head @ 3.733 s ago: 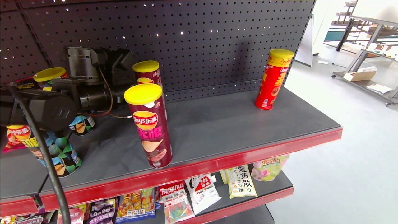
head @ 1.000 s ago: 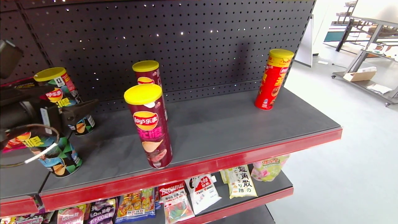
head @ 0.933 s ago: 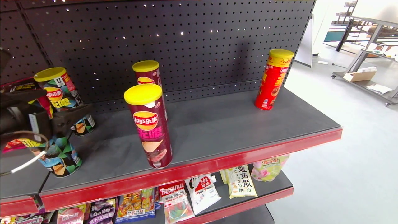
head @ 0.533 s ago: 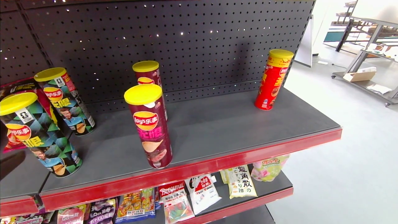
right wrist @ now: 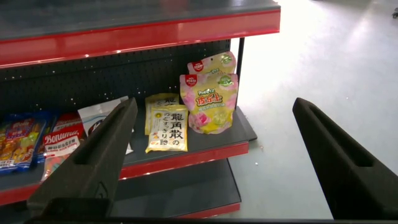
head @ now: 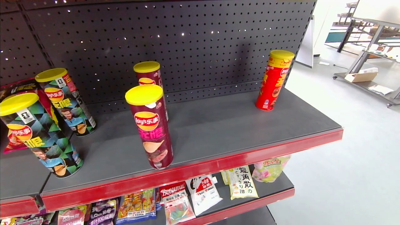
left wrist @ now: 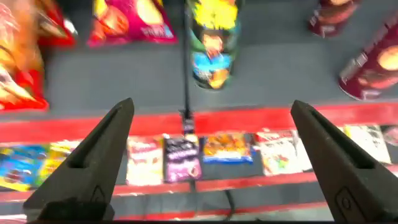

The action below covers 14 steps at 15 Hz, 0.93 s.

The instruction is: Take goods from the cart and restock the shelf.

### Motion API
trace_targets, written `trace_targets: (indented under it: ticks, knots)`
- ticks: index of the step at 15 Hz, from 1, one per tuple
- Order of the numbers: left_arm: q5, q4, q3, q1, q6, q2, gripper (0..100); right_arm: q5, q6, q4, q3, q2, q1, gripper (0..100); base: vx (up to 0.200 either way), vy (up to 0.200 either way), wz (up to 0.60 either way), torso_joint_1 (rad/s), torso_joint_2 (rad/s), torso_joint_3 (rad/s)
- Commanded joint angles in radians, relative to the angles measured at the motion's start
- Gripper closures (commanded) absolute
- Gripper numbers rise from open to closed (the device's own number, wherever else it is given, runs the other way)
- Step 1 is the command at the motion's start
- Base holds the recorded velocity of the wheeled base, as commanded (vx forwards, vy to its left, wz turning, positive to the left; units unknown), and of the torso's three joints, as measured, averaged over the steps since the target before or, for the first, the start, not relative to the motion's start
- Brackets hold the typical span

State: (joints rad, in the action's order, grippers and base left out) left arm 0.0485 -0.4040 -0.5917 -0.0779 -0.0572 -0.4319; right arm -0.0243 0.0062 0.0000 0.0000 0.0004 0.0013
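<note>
Chip cans: five stand upright on the shelf [head: 218,125]. Two are maroon cans [head: 150,125], one behind the other. Two are patterned cans [head: 37,134], on my left. The red can [head: 275,80] is well apart, at the right by the back panel.
Handling: I judge them light, stiff tubes with smooth skin, tall enough to tip and easy to dent.
Hold: mid-body, below the yellow lid [head: 144,93].
Left gripper [left wrist: 212,104]: fingers spread wide, holding nothing, before the shelf's red edge.
Right gripper [right wrist: 216,102]: also spread wide and empty, low, facing the snack bags [right wrist: 208,102] on the lower shelf.
</note>
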Motion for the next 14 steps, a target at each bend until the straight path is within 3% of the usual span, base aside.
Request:
trace_targets:
  ticks: [1,2,3,8,10,11,14]
  knots:
    - [-0.095,0.002,0.061,-0.008,-0.004,0.098,0,0.000,0.000,0.000,0.000,0.000,0.000,0,0.000,0.000,0.00,0.000,0.00,0.000]
    - [-0.150,-0.002,0.089,-0.005,0.005,0.171,0,0.000,-0.002,0.000,0.000,0.000,0.000,0,0.000,0.000,0.00,0.000,0.00,0.000]
    - [-0.153,-0.006,0.099,-0.005,0.007,0.190,0,0.000,0.000,0.000,0.000,0.000,0.000,0,0.000,0.000,0.00,0.000,0.00,0.000]
    - [-0.145,-0.006,0.184,-0.006,0.005,0.309,0,-0.002,-0.005,0.000,0.000,0.000,0.002,0,0.000,0.000,0.00,0.000,0.00,0.000]
    - [-0.114,-0.004,0.211,-0.006,0.005,0.338,0,0.001,-0.006,0.000,-0.002,0.000,0.002,0,0.000,0.000,0.00,0.000,0.00,0.000]
    - [-0.087,-0.004,0.216,-0.006,0.004,0.338,0,0.001,-0.011,0.000,-0.002,0.000,0.002,0,0.000,0.000,0.60,0.002,0.00,0.007]
    - [-0.088,0.002,0.230,-0.006,0.005,0.338,0,0.001,-0.011,0.000,-0.002,0.000,0.002,0,0.000,0.000,0.60,0.001,0.00,0.004]
